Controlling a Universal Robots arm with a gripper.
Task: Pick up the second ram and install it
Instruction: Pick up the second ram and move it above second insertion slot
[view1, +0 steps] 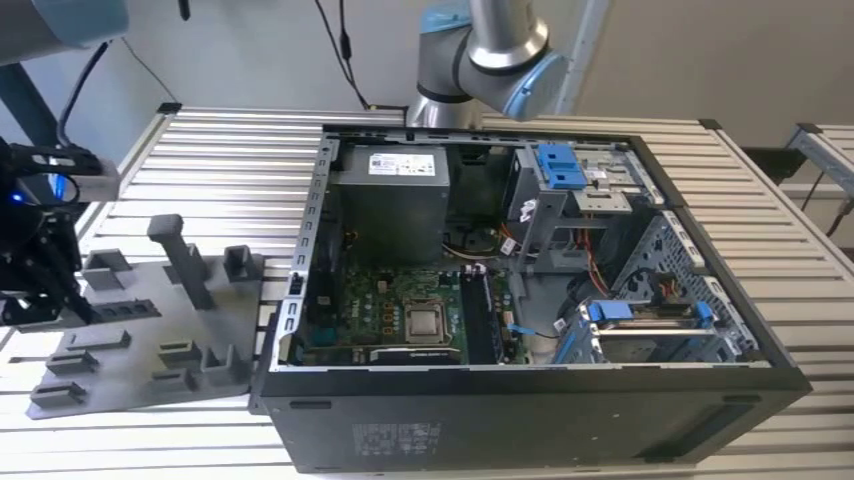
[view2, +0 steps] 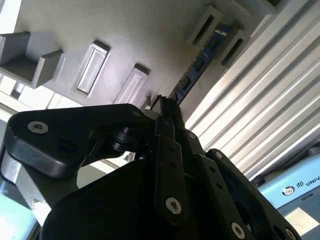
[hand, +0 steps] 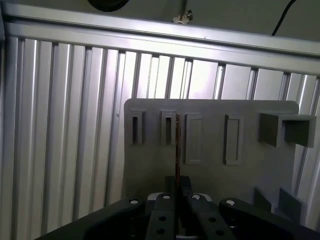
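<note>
Your pincer (hand: 177, 181) is clenched on the second ram (hand: 176, 145). In both wrist views the thin board stands on edge on the gray tray (hand: 150, 170), its far end between two upright posts. In the exterior view the tray lies on the slatted surface (view1: 200, 150), at the exterior view's left, just beside the open computer case (view1: 534, 420).

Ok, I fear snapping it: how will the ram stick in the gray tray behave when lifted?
Probably stiff and light: the second ram is a thin flat board. It could bind if tilted, since it stands in slots of the gray tray. The gripper pinches a small part of it, so it might slip.
</note>
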